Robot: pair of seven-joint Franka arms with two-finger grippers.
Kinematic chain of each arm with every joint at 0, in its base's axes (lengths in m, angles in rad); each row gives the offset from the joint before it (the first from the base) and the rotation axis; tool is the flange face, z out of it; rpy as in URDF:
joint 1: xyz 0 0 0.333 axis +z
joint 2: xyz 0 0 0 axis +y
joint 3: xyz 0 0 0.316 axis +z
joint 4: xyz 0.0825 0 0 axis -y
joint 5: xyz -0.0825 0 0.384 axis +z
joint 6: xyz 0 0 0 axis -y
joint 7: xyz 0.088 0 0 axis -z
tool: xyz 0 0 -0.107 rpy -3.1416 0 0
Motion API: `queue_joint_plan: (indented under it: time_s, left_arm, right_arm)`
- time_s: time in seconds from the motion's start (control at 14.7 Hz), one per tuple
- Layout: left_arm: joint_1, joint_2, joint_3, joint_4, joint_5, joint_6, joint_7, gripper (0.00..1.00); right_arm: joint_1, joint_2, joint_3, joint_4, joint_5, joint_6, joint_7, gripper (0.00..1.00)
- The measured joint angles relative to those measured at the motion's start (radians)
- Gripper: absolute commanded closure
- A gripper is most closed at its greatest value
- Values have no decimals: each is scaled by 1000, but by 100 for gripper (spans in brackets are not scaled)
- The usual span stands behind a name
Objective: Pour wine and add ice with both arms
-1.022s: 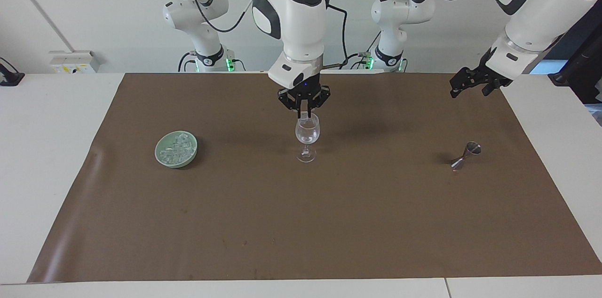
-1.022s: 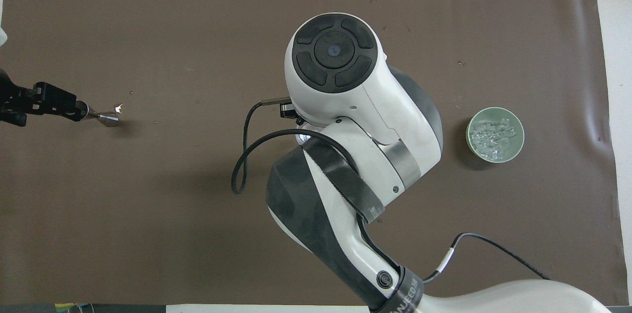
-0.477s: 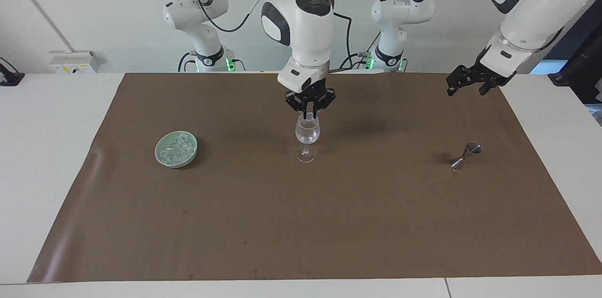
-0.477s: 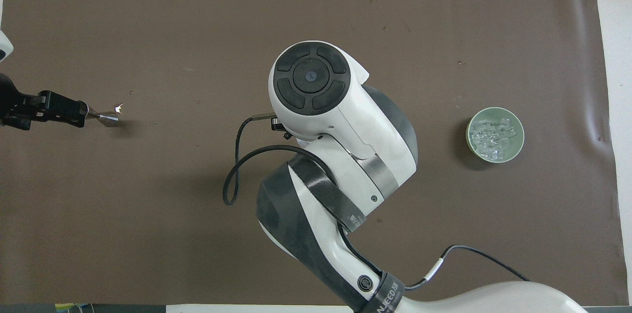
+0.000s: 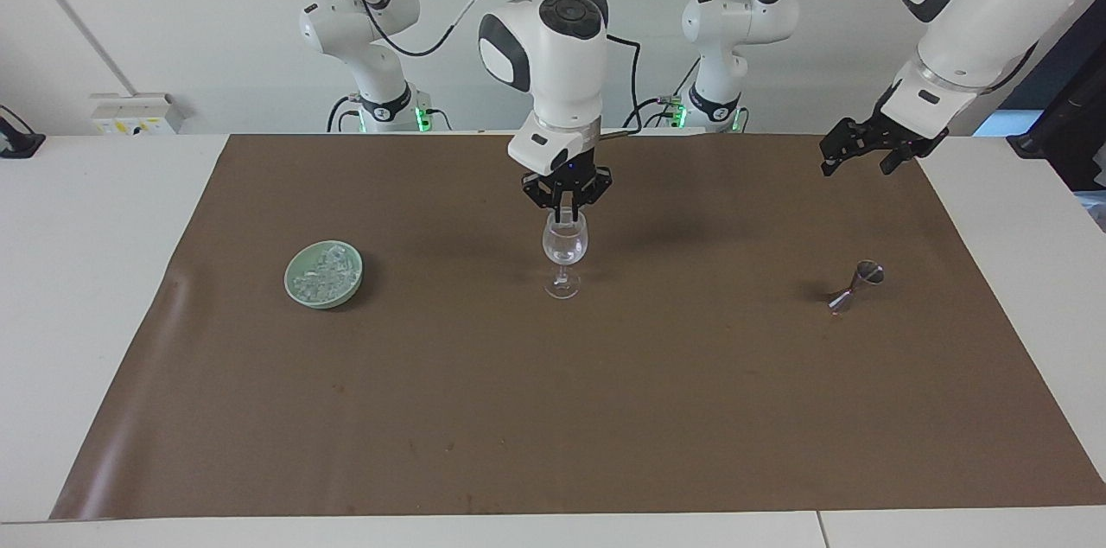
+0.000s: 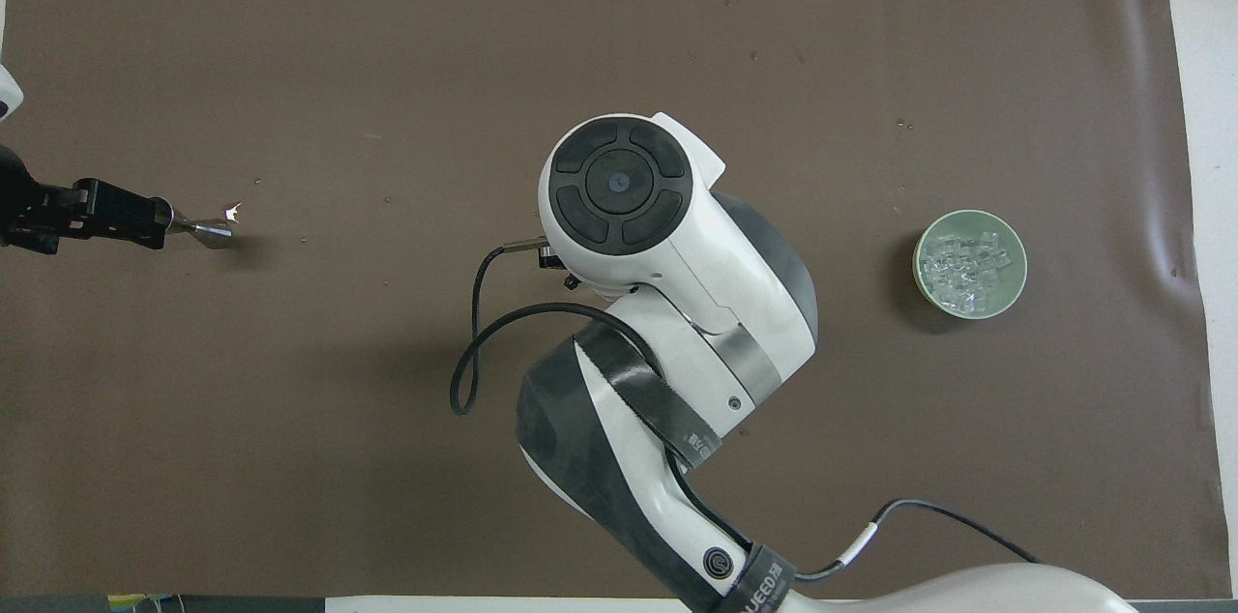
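Shifted a little over the glass since a second ago: right gripper, fingertips together, apparently on something small and clear, likely ice, just above the rim. Drawn back slightly toward its base: left gripper, jaws apart and empty, up in the air near the mat's edge. Ice-adding step in hand. Next: part the fingertips squarely over the glass. Remaining ice heaped in the bowl; jigger standing upright at the left arm's end, no wine visible.
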Motion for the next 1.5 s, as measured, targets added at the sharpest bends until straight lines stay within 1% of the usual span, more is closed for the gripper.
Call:
queue_joint_plan:
  time_s: [0.14,0.48,0.82,0.89,1.02,1.09,1.16,1.23,1.29,1.5]
  left_arm:
    - [0,0,1,0,5,0,2,0]
    - [1,0,1,0,7,4,4,0]
    - [1,0,1,0,7,4,4,0]
    - [1,0,2,0,7,4,4,0]
    - [1,0,2,0,7,4,4,0]
    - [1,0,2,0,7,4,4,0]
    - [1,0,2,0,7,4,4,0]
    - [1,0,2,0,7,4,4,0]
    - [1,0,2,0,7,4,4,0]
    - [1,0,2,0,7,4,4,0]
  right_arm:
    - [0,-2,0,-1,0,0,0,70]
    - [-1,-2,0,-1,0,0,0,66]
    - [-5,-6,-2,5,-1,-10,0,66]
    - [-9,-7,-4,21,-1,-31,0,62]
    - [-24,-8,-6,70,-2,-88,0,52]
    - [-34,-9,-7,87,-2,-104,0,46]
    - [-48,-10,-10,99,-2,-113,0,31]
    - [-67,-14,-11,111,-3,-125,0,8]
    - [-90,-26,-13,121,-4,-150,-5,0]
    - [-200,-92,-22,135,-8,-231,-114,0]
